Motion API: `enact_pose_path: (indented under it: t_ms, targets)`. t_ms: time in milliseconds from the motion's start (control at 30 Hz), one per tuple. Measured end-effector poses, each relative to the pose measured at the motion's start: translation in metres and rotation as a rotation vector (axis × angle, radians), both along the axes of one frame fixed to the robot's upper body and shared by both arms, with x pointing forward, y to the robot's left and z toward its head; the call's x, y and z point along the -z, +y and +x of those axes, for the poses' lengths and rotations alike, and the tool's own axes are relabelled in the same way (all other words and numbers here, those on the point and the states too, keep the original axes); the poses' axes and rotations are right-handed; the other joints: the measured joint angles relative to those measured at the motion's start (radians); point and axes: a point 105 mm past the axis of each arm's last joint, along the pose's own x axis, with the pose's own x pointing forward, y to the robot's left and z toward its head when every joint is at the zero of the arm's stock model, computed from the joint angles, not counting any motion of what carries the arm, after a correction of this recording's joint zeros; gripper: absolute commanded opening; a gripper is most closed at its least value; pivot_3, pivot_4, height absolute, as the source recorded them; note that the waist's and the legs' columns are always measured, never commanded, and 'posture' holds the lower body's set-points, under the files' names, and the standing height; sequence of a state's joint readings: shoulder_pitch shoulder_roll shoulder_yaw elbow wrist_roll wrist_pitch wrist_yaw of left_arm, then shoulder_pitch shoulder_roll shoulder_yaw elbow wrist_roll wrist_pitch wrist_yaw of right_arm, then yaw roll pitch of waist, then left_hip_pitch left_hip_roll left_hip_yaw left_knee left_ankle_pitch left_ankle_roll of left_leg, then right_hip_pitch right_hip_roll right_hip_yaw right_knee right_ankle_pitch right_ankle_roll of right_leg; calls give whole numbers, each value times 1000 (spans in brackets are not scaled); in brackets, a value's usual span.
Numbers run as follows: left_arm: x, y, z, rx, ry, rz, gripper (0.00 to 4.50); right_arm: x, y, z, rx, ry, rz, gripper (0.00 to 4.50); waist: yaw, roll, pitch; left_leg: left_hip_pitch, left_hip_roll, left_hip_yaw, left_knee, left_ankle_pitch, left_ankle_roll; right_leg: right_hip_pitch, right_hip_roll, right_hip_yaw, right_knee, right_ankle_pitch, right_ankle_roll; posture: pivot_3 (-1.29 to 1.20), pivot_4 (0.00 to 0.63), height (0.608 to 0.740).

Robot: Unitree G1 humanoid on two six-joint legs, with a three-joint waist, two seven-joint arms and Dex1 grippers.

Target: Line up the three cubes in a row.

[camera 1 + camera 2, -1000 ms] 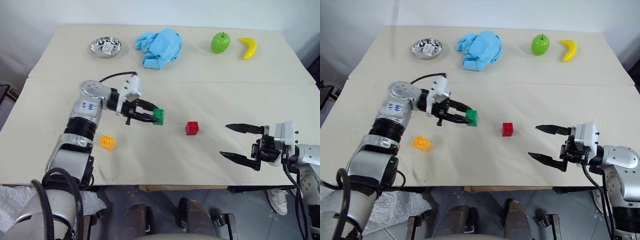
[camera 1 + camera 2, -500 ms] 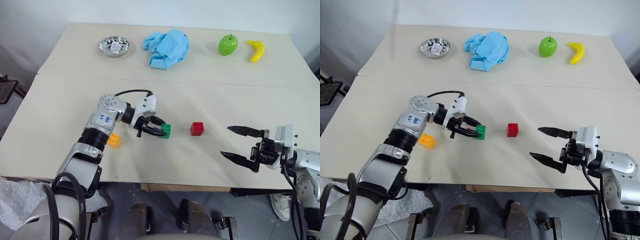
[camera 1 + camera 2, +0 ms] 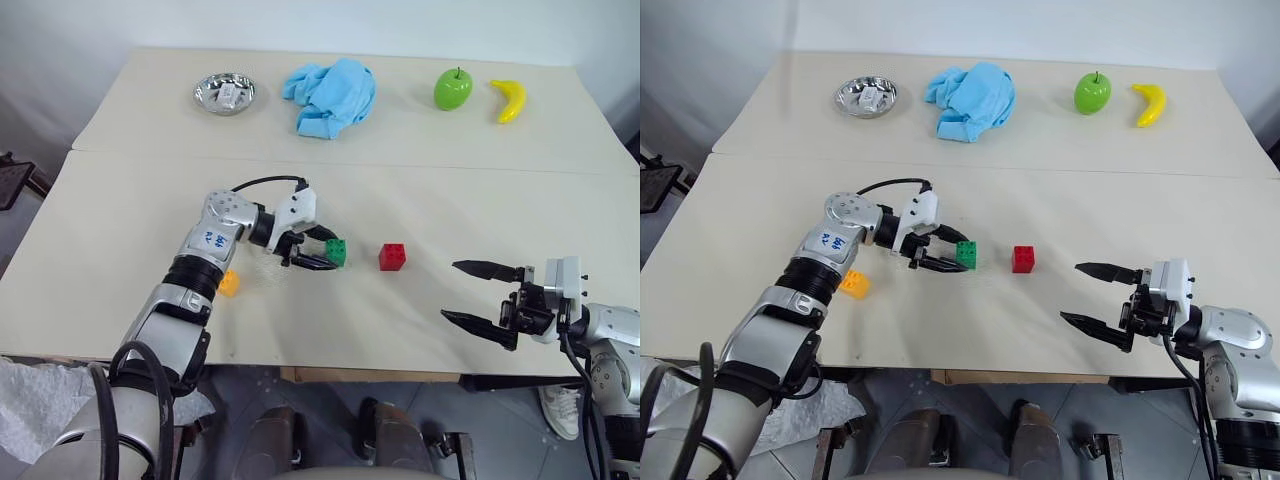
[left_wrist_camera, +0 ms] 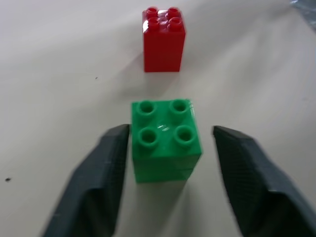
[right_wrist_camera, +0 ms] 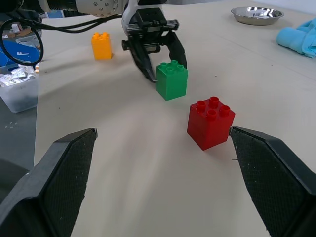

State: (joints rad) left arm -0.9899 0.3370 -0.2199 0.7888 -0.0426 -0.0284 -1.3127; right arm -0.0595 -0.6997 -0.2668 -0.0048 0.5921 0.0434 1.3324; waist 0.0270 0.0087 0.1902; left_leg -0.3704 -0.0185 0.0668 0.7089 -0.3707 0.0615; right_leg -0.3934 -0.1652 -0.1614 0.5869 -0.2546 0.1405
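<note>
The bench (image 3: pixel 120 190) carries everything, and along its far edge lie a blue cloth (image 3: pixel 332 94), a metal bowl (image 3: pixel 224 93), a green apple (image 3: pixel 453 88) and a banana (image 3: pixel 510 98), all well apart from both grippers.

The left gripper (image 3: pixel 328 253) points toward the robot's right, and the green cube (image 3: pixel 337 252) stands between its fingertips. The head views do not settle whether the fingers grip it. The left wrist view does: one finger (image 4: pixel 106 168) is just touching or almost touching the cube's side, while the other finger (image 4: pixel 247 168) stands clear of it, so the gripper is partly open and holds nothing.

The red cube (image 3: pixel 392 257) stands just beyond the green cube, in line with the left gripper's pointing direction, with a small gap between them.

The orange-yellow cube (image 3: pixel 853 284) lies behind the left gripper, beside its forearm; the right wrist view shows it standing upright with studs on top.

The right gripper (image 3: pixel 478 296) hangs wide open and empty near the bench's near edge, facing the red cube from well apart.
</note>
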Motion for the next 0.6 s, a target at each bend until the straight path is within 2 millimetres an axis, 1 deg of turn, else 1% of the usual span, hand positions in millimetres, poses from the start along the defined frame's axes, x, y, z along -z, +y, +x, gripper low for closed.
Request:
enact_pose_path:
  t_ms: [67,100,133,233,300,400,500,533,600]
  targets:
    - [-7,2,1,-4,-14,-44,4314,0,0,0,-1,3,6,4500,-1,0,0,0,0,0,0,0,0,0,0,0,0,0,0,0,150,740]
    - [-11,4,1,-2,-23,-62,4488,-1,1,1,-2,2,12,4500,-1,0,0,0,0,0,0,0,0,0,0,0,0,0,0,0,150,740]
    - [-15,8,1,2,-37,-76,4488,-2,2,1,-4,3,17,4500,-2,0,0,0,0,0,0,0,0,0,0,0,0,0,0,0,150,740]
    - [-33,29,-1,5,-102,-122,4488,-3,7,2,-28,2,24,4500,-5,0,0,0,1,0,0,0,0,0,0,0,0,0,0,0,150,740]
    - [-43,49,-4,-20,-132,-171,4488,-3,16,0,-61,-2,34,4500,-9,0,0,1,1,0,0,0,0,0,0,0,0,0,0,0,150,740]
    - [-49,80,-15,-69,-154,-268,4488,-6,32,3,-109,-20,50,4500,-15,1,0,1,1,0,0,0,0,0,0,1,1,0,0,0,150,740]
    - [-46,119,-25,-213,-172,-337,4488,-15,48,6,-145,-42,85,4500,-26,1,0,1,2,-2,0,0,-1,0,0,1,1,0,0,0,150,740]
    - [-43,137,-32,-290,-195,-359,4488,-19,55,7,-166,-50,97,4500,-27,1,0,1,2,-2,0,0,-1,0,0,1,1,0,0,0,150,740]
    - [-38,162,-43,-420,-233,-402,4488,-23,65,5,-206,-65,102,4500,-29,2,0,1,2,-2,0,0,-1,0,0,2,1,0,0,0,150,740]
